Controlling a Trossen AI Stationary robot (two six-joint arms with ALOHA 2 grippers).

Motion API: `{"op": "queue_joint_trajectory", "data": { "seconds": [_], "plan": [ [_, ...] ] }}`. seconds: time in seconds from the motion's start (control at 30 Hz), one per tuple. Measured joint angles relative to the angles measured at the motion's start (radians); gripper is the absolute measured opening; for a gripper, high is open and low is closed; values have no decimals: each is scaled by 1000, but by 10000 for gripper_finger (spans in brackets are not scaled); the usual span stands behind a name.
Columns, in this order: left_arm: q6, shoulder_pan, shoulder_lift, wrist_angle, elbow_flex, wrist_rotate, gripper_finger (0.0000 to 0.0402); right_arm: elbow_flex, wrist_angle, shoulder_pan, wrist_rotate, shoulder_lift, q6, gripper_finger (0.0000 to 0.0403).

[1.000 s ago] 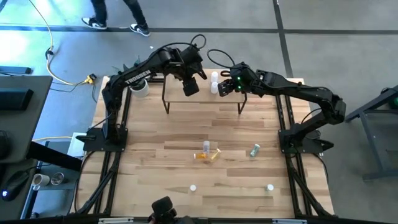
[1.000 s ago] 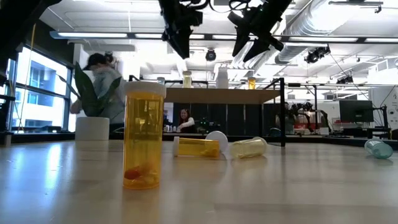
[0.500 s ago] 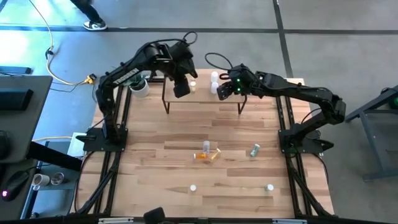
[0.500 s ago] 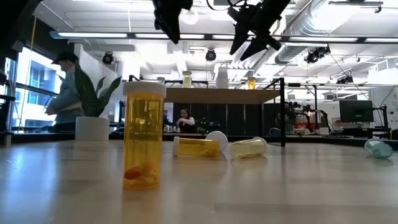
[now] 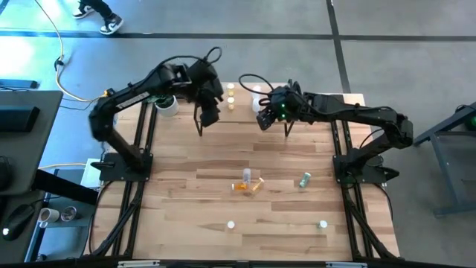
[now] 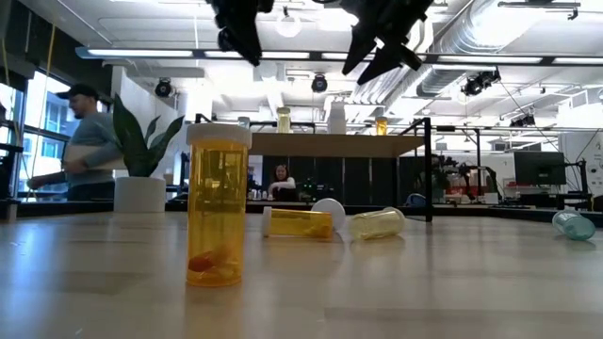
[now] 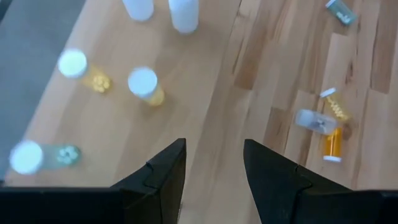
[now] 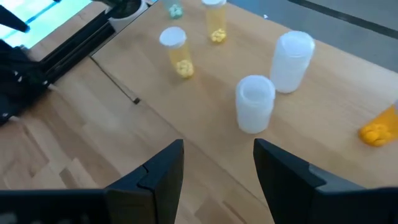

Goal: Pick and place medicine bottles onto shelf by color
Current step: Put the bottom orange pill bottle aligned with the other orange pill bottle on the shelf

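The shelf point(image 5: 242, 115) stands at the table's far middle. On its wooden top point(image 7: 124, 124) stand white bottles point(image 7: 184, 12), yellow bottles point(image 7: 144, 84) and a green one point(image 7: 37, 155); an orange one point(image 8: 379, 127) shows at its right end. My left gripper point(image 5: 210, 112) hangs open and empty above the shelf's left end. My right gripper point(image 5: 265, 117) hangs open and empty above the shelf's right half, near the white bottles point(image 8: 255, 102). An orange bottle point(image 5: 242, 186) and a clear one point(image 5: 256, 182) lie on the table's middle. A green bottle point(image 5: 304, 179) lies to their right.
An upright orange bottle point(image 6: 218, 202) stands near the table's front, with another small bottle point(image 5: 322, 223) at the front right. A white plant pot point(image 5: 166, 106) sits at the far left corner. A person point(image 6: 80, 141) walks in the room behind.
My left gripper has drawn back from over the shelf's middle toward the table's left, rising slightly, as its arm folded back. My right gripper has swung a little toward the table's left above the shelf. Both stay open. No bottle has moved.
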Motion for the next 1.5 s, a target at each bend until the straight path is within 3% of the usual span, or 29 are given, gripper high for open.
{"op": "queue_joint_trajectory", "data": {
  "seconds": [0.27, 0.77, 0.93, 1.2, 1.5],
  "plan": [
    [-97, -19, -220, 210, -320, 1, 152, 0, -1, 52, -131, 0, -47, 185],
    [-312, -211, -519, 529, -715, -1, 152, 0, -1, 235, -296, 0, -79, 185],
    [-414, -325, -559, 549, -748, -8, 152, 0, -1, 305, -306, 0, -79, 185],
    [-548, -534, -578, 547, -748, -126, 152, 0, 72, 434, -310, 0, -72, 188],
    [-621, -731, -577, 532, -749, -247, 152, 0, 221, 571, -302, 58, -140, 229]
  ]
}}
